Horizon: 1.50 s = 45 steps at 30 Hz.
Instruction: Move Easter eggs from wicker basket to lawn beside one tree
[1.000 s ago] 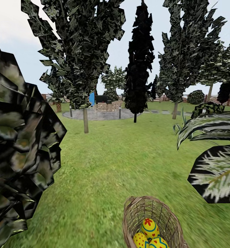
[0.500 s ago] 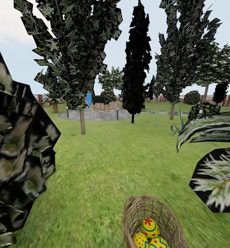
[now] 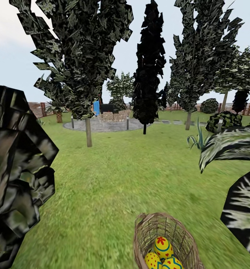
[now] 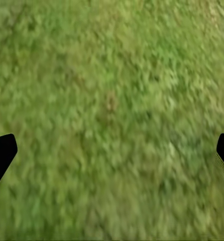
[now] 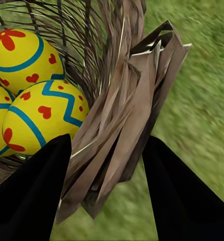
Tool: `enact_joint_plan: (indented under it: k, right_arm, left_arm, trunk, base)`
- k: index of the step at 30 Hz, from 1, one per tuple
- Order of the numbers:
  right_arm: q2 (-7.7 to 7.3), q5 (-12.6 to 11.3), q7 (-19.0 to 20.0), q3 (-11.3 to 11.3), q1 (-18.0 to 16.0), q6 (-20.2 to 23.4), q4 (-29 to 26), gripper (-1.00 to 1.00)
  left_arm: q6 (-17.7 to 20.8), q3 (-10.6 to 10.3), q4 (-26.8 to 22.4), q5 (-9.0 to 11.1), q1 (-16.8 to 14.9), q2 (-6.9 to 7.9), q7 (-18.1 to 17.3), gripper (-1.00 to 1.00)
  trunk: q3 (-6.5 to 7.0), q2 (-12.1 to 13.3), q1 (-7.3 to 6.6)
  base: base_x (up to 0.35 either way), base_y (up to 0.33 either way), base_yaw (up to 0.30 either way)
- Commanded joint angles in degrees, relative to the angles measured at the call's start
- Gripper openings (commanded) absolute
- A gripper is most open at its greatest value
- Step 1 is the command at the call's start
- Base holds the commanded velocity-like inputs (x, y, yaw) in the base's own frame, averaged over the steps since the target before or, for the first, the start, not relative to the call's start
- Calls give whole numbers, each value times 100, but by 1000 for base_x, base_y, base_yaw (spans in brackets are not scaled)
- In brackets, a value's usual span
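1. the right tool (image 5: 106, 165) is closed around the brown woven wall and rim of the wicker basket (image 5: 124, 108); its two black fingers (image 5: 29, 198) stand on both sides of the weave, one inside the basket and one outside, and they press on it.
2. the left tool (image 4: 112, 155) is spread wide apart and holds nothing; its dark fingertips (image 4: 0, 154) show at the two edges of the left wrist view, above the bare lawn (image 4: 112, 90).
3. the three easter eggs (image 3: 163, 254) lie together inside the basket, touching one another; in the right wrist view they are just beside the inner finger.
4. in the head view the basket is at the bottom edge, over the grass.
5. a tree (image 3: 88, 131) with a thin grey trunk stands well apart from the basket, near the grey paved area (image 3: 106, 124).
6. a narrow black tree (image 3: 149, 63) stands beside that paved area.
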Motion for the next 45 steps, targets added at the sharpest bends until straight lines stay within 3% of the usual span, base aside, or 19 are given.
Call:
enact_joint_plan:
  k: [1,34,45]
  right_arm:
    - [-1,-16,-2,4,-5,-25,-2,-100]
    - [-1,-16,-2,4,-5,-23,-10,-100]
    - [-1,-16,-2,3,-5,-24,-9,-100]
  left_arm:
    - [26,5,-13,35,0,-3,16,100]
    - [26,6,-13,44,0,-3,16,100]
    - [26,14,-13,44,0,5,16,100]
  trunk:
    - [-6,-3,3]
    - [-6,-3,3]
    - [-6,-3,3]
  base:
    - [315,0,0]
    - [315,-1,0]
    - [308,-136,0]
